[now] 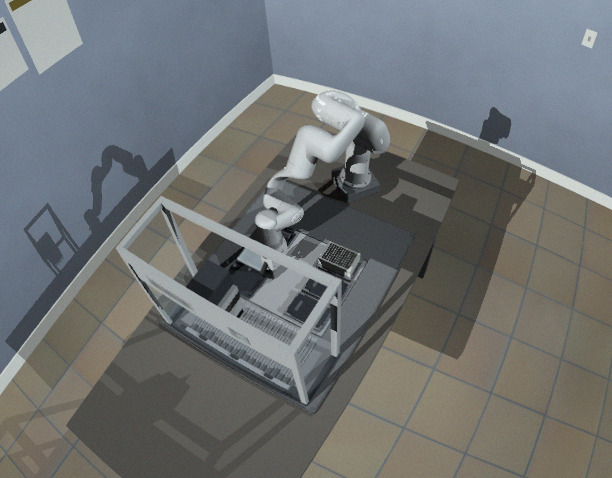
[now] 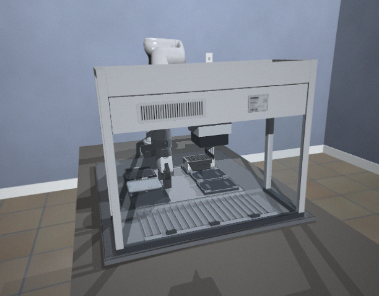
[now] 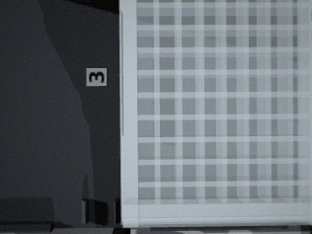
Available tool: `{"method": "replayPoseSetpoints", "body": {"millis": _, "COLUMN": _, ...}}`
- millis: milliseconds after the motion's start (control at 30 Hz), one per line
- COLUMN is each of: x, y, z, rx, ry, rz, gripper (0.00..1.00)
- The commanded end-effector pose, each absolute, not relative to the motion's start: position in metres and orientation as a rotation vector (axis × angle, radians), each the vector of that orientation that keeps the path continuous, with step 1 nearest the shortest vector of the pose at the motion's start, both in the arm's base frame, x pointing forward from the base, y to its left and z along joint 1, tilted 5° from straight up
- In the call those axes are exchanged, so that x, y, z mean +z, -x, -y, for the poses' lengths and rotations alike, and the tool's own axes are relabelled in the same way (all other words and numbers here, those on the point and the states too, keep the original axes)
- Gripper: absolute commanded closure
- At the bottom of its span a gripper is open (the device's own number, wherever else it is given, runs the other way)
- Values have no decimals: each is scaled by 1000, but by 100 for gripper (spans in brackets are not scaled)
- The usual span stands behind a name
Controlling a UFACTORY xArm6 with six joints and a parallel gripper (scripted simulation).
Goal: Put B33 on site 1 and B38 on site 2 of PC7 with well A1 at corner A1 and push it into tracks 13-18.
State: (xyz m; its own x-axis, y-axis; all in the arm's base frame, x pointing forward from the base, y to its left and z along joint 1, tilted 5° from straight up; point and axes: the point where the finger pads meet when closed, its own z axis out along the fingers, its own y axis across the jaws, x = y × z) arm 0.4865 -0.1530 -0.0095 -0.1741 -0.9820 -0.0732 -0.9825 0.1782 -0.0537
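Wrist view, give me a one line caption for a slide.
Close view down onto a pale gridded well plate beside a dark surface bearing a small label marked 3.

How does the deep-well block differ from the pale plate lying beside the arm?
The deep-well block stands tall, with light walls and a dark top. The pale plate is low and light all over. In the exterior view the block sits right of the arm, at the far end of its row, while the plate lies left of the arm. Both are rectangular and carry a grid of wells.
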Motion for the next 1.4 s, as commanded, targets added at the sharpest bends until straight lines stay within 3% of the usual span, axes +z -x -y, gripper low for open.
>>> {"method": "replayPoseSetpoints", "body": {"millis": 0, "x": -8, "y": -488, "z": 156, "rx": 3, "ry": 1956, "rz": -2338, "gripper": 0}}
{"method": "replayPoseSetpoints", "body": {"millis": 1367, "x": -8, "y": -487, "z": 159, "rx": 3, "ry": 1956, "rz": -2338, "gripper": 0}}
